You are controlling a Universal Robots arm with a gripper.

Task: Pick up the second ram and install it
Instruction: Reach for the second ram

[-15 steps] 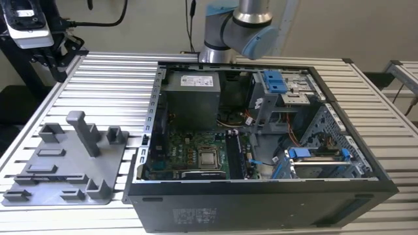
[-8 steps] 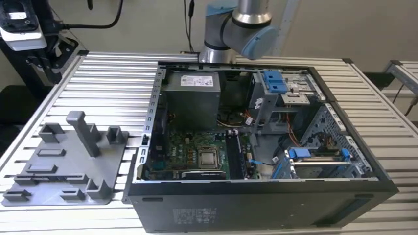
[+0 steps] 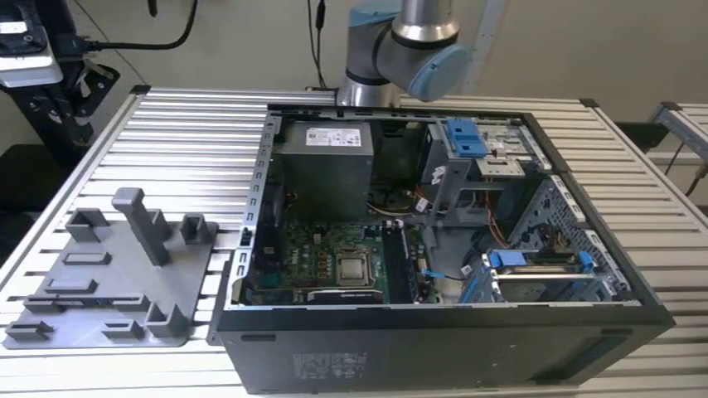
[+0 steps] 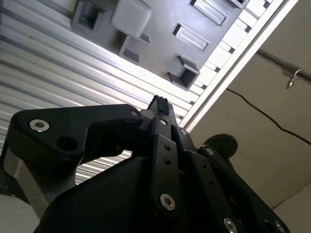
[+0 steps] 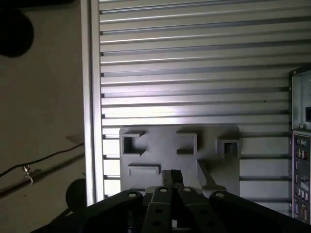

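My gripper [image 4: 160,104] hangs high over the grey plastic tray [image 5: 160,141], its dark fingers pressed together and shut, with nothing visible between them [image 5: 173,175]. In the exterior view the tray [image 3: 105,282] lies on the slatted table at that view's left, beside the open computer case [image 3: 443,249]. Inside the case, a slim dark strip [image 3: 395,264] stands on edge in the slots just right of the processor socket [image 3: 354,268] on the green motherboard. I cannot tell whether that strip is the second ram. My fingers hide part of the tray in the first wrist view.
The arm's base [image 3: 399,58] rises behind the case. The tray carries a tall post [image 3: 138,220] and several low blocks. A power supply [image 3: 323,166] and blue-latched drive cages [image 3: 536,261] fill the case. The table edge [image 5: 92,97] drops to the floor, where a cable runs.
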